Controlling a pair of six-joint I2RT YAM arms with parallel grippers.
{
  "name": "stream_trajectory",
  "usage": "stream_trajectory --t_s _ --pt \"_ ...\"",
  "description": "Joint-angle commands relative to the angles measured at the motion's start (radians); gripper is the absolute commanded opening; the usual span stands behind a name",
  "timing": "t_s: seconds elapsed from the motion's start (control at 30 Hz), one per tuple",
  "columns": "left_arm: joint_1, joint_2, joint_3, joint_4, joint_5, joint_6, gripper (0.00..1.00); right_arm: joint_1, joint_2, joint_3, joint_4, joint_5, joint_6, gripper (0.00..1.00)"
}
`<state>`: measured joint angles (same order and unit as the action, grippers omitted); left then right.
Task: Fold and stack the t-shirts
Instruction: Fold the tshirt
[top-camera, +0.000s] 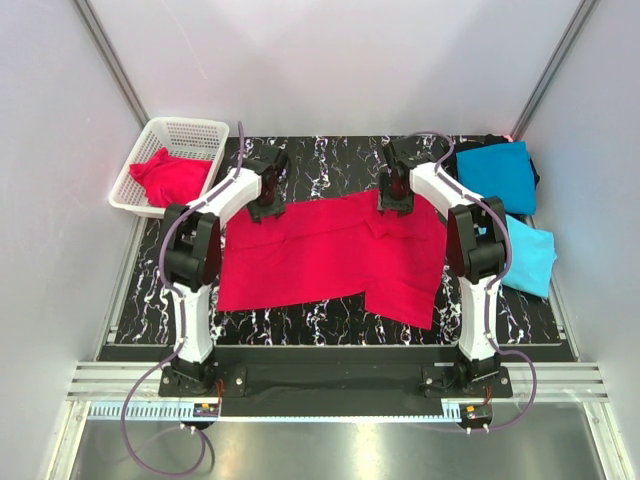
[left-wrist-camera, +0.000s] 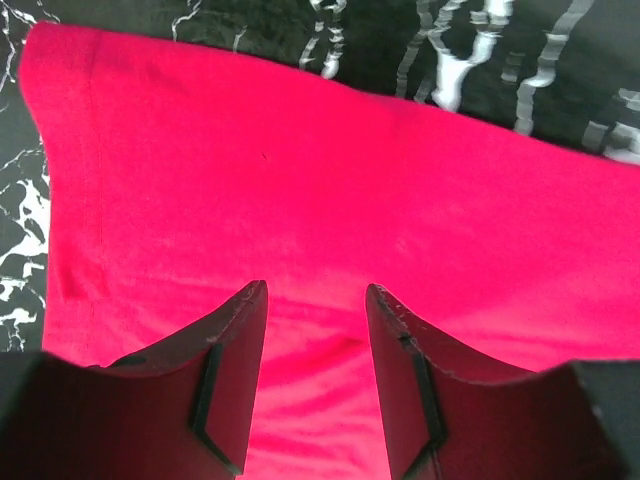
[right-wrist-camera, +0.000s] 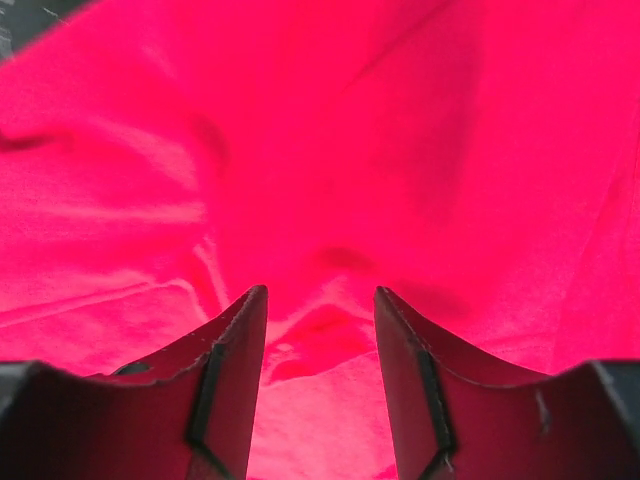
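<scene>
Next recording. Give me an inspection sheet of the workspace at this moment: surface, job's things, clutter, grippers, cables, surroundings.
Surface: black marbled table, centre covered by cloth.
Job's things: spread red t-shirt flat mid-table; crumpled red t-shirt in the basket; teal-blue t-shirt and sky-blue t-shirt laid at the right edge.
Clutter: white mesh basket, far left corner.
Grippers: left gripper and right gripper both open, over the spread shirt's far edge.
Cables: purple cables run along both arms and loop at the bases.
Surroundings: white walls; metal rails at the near edge.
</scene>
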<state>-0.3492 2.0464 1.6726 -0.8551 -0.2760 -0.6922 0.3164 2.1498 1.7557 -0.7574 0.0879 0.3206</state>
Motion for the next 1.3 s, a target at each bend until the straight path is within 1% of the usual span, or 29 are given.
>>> stream_trajectory --t_s 0.0,0.1,0.2,0.37,0.5,0.63,0.83,0.87,1.0,1.07,1.17,1.2,1.27 --pt "0.015 0.029 0.026 -0.114 -0.032 -0.029 0.50 -0.002 -0.019 -0.019 -0.016 -0.054 -0.026 0.55" --pt "0.019 0.011 -0.028 -0.117 -0.023 -0.049 0.53 -0.005 -0.022 -0.042 -0.016 -0.054 -0.025 0.56" --pt "0.030 0.012 -0.065 -0.119 -0.006 -0.064 0.53 -0.008 -0.007 -0.047 -0.023 -0.062 -0.022 0.56" --pt "0.042 0.043 -0.079 -0.122 0.027 -0.073 0.54 -0.008 0.015 -0.055 -0.034 -0.071 -0.017 0.56" --pt "0.061 0.089 -0.039 -0.127 0.072 -0.067 0.54 -0.010 0.042 -0.052 -0.062 -0.085 -0.028 0.56" --pt "0.096 0.155 0.030 -0.147 0.156 -0.041 0.54 -0.020 0.050 -0.045 -0.077 -0.119 -0.038 0.56" --pt "0.145 0.208 0.137 -0.174 0.196 -0.014 0.56 -0.048 0.054 -0.035 -0.080 -0.180 -0.046 0.59" --pt "0.151 0.225 0.154 -0.180 0.196 -0.009 0.57 -0.059 0.059 -0.029 -0.083 -0.192 -0.049 0.61" --pt "0.180 0.276 0.271 -0.229 0.193 0.006 0.58 -0.086 0.107 0.036 -0.109 -0.226 -0.064 0.61" --pt "0.196 0.294 0.300 -0.234 0.201 0.016 0.58 -0.108 0.131 0.076 -0.131 -0.231 -0.074 0.61" --pt "0.205 0.328 0.351 -0.242 0.212 0.020 0.58 -0.132 0.202 0.201 -0.169 -0.244 -0.091 0.61" --pt "0.207 0.345 0.364 -0.249 0.213 0.020 0.59 -0.145 0.244 0.281 -0.213 -0.255 -0.094 0.61" --pt "0.208 0.359 0.395 -0.254 0.219 0.025 0.59 -0.155 0.277 0.349 -0.243 -0.261 -0.101 0.61"
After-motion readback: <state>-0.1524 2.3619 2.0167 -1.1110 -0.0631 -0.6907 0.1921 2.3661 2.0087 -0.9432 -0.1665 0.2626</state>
